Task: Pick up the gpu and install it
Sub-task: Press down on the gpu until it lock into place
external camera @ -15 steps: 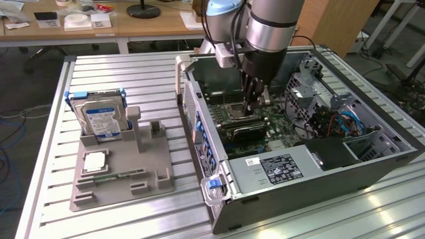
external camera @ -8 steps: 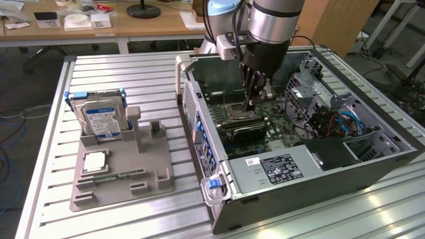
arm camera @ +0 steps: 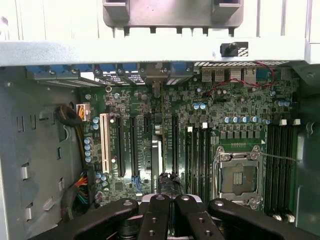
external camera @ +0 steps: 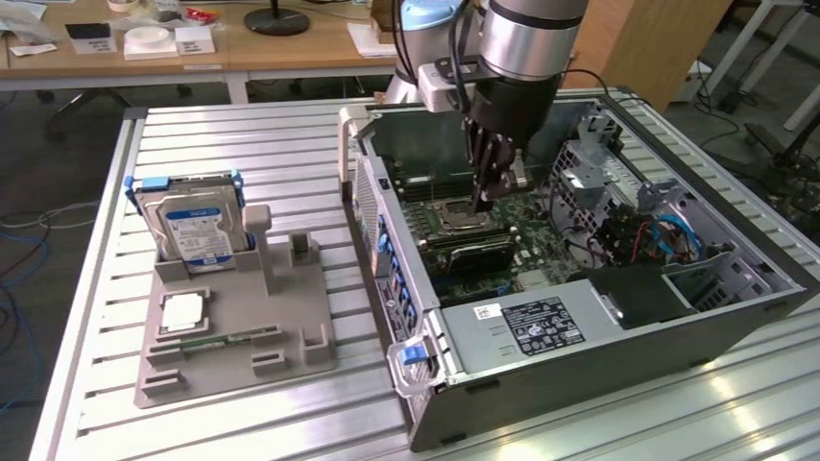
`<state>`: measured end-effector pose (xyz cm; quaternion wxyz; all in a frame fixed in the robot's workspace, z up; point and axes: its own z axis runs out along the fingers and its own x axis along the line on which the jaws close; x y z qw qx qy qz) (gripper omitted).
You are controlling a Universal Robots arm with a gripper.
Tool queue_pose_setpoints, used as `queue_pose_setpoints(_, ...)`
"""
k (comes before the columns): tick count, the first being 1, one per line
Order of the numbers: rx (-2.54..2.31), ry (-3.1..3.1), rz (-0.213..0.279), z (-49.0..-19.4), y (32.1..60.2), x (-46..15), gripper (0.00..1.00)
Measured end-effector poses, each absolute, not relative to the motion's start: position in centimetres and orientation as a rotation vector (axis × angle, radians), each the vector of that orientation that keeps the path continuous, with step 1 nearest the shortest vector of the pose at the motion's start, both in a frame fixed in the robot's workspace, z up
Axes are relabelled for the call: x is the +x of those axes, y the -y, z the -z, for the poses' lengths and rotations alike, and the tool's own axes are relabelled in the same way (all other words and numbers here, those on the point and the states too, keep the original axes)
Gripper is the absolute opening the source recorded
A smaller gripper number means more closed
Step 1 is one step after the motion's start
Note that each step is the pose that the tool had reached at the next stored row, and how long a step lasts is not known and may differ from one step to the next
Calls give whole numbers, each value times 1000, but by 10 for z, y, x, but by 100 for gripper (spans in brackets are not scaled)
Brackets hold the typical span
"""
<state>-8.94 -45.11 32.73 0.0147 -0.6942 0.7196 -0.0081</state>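
The gpu [external camera: 478, 253] stands on edge in a slot of the motherboard [external camera: 539, 252] inside the open computer case [external camera: 602, 360], a dark thin card just in front of the CPU socket [external camera: 451, 217]. In the wrist view the gpu [arm camera: 157, 167] shows edge-on between the long black slots. My gripper [external camera: 483, 204] reaches down into the case, directly over the card. Its black fingers [arm camera: 156, 215] are pressed together, shut, and I see nothing between them. Whether the tips touch the card's top edge I cannot tell.
On the exterior view's left a grey fixture [external camera: 288, 336] holds an upright hard drive [external camera: 195, 229], a processor chip [external camera: 180, 310] and a green memory stick [external camera: 221, 338]. Inside the case are the power supply [external camera: 539, 325], a drive cage with blue cables [external camera: 654, 235] and memory slots [arm camera: 280, 150].
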Motion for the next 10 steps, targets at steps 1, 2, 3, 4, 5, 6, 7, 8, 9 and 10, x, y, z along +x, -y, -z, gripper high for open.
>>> queue_pose_setpoints(1, -2165, -2243, 21, -327, 451, -89, 10)
queue_pose_setpoints(2, -2168, -2247, 16, -327, 451, -88, 10)
queue_pose_setpoints(3, -2171, -2249, 13, -327, 451, -88, 10)
queue_pose_setpoints(4, -2171, -2250, 12, -327, 451, -88, 10)
queue_pose_setpoints(5, -2171, -2250, 12, -327, 451, -88, 10)
queue_pose_setpoints(6, -2171, -2250, 12, -327, 451, -88, 10)
queue_pose_setpoints(7, -2171, -2250, 12, -327, 451, -88, 10)
queue_pose_setpoints(8, -2171, -2250, 12, -327, 451, -88, 10)
queue_pose_setpoints(9, -2171, -2250, 12, -327, 451, -88, 10)
queue_pose_setpoints(10, -2171, -2250, 12, -327, 451, -88, 10)
